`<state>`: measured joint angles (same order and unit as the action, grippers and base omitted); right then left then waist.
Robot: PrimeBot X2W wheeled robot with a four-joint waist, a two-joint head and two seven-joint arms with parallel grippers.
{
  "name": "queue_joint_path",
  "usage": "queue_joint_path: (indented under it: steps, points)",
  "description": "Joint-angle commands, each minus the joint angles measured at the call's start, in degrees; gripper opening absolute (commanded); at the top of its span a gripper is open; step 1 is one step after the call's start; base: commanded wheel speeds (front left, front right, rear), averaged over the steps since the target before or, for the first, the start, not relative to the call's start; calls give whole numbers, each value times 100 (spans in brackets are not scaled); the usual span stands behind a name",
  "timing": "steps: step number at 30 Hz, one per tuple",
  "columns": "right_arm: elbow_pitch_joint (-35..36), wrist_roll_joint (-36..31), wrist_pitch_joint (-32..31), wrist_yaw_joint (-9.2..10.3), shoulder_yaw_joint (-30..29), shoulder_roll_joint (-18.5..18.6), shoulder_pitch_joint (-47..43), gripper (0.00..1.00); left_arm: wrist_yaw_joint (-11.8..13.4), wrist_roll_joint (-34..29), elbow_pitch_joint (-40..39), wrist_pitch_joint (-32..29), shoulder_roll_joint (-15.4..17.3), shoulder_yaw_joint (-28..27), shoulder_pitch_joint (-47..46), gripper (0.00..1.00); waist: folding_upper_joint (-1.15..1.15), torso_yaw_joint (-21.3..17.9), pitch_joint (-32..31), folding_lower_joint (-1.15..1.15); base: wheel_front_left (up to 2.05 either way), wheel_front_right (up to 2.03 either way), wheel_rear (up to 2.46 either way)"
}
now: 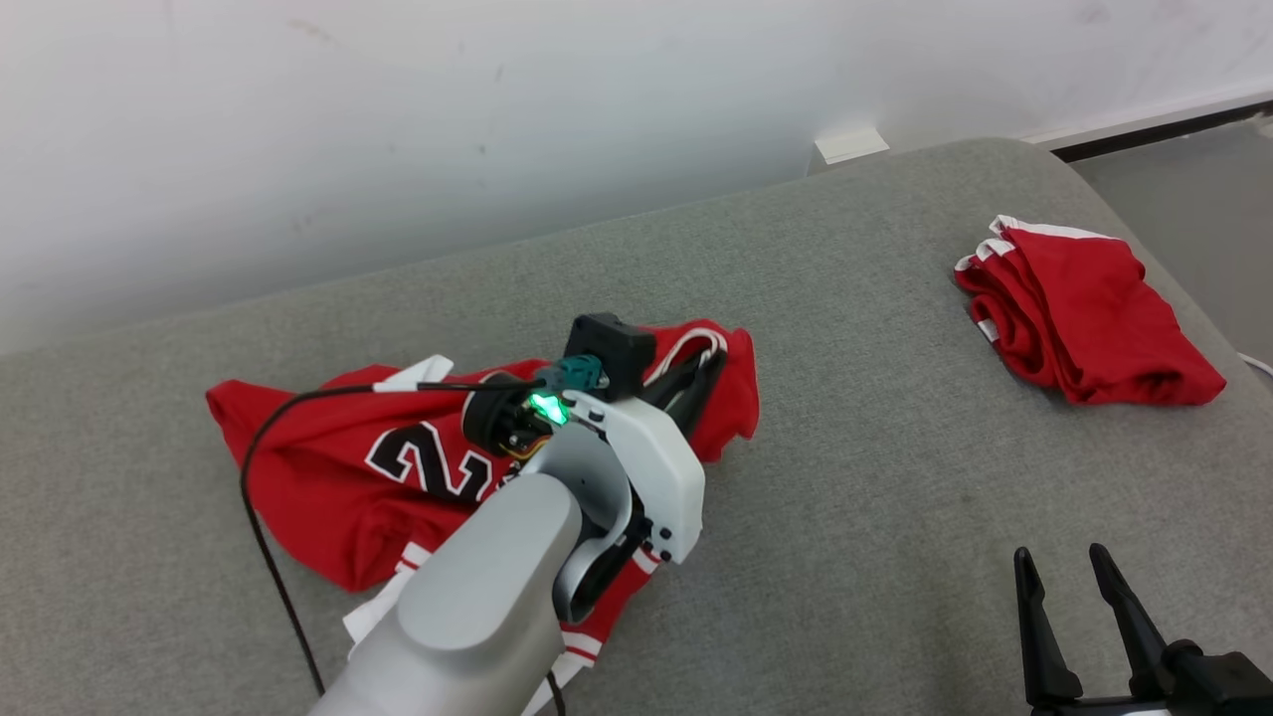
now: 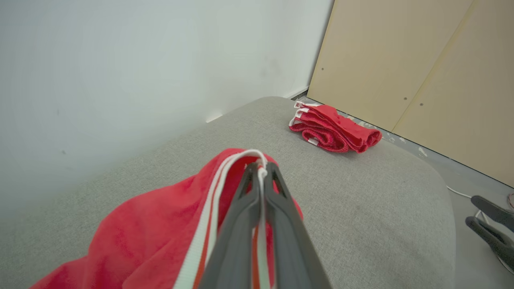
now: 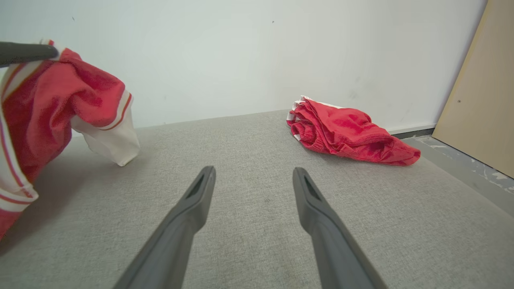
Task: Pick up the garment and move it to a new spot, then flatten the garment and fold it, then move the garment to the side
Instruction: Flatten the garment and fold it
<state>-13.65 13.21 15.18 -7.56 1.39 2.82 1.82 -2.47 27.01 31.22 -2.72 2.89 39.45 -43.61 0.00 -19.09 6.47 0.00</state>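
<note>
- Left gripper (image 2: 259, 166) is clamping its two dark fingers tight on the white-and-red striped trim of the red jersey (image 1: 328, 467), pinching it right at the fingertips.
- Jersey is lying crumpled on the left-centre of the grey cushion (image 1: 845, 447), its black number facing up. In the right wrist view the pinched end is hanging raised while the rest is trailing down to the surface.
- Right gripper (image 1: 1060, 557) is waiting with jaws spread wide and nothing between them, hovering low over bare cushion at the near right.
- Judging by the bunched cloth, the robot is working through the flattening step: spreading the garment out where it lies. Folding is not yet begun.
- Next move is likely pulling the pinched edge outward, so the trailing cloth is spreading flat on the cushion. A grip on one edge alone is risking a drag or a slip.
- Open room is stretching across the middle of the cushion, between the jersey and a folded red garment (image 1: 1084, 318) sitting well apart near the far right corner.
- Boundaries are closing in elsewhere: the white wall (image 1: 398, 119) is running along the far edge, and the cushion is rounding off to floor (image 1: 1193, 199) on the right. A black cable (image 1: 259, 517) is arcing across the jersey's left side.
</note>
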Motion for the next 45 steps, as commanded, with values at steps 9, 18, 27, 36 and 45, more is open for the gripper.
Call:
queue_joint_path:
  steps: [9,18,27,36,45]
  points:
    - [25,-23,-4,14,-214,17,-176,100,-120,238,290,-185,35,504,249,100,0,210,-214,0,0,0,0]
    - [100,-134,-4,14,-342,18,-375,100,443,207,-546,-72,848,329,1151,100,0,608,-489,0,0,0,0]
    - [157,-225,-4,14,-359,17,-416,100,920,435,-992,-409,1821,-5,2063,100,0,869,-469,0,0,0,0]
    - [175,-278,-4,14,-275,18,-252,100,955,585,-515,-637,1896,-15,2227,100,0,838,-209,0,0,0,0]
    - [139,-318,-4,14,-293,15,-291,100,608,916,-306,-785,1685,95,2347,44,0,762,-185,0,0,0,0]
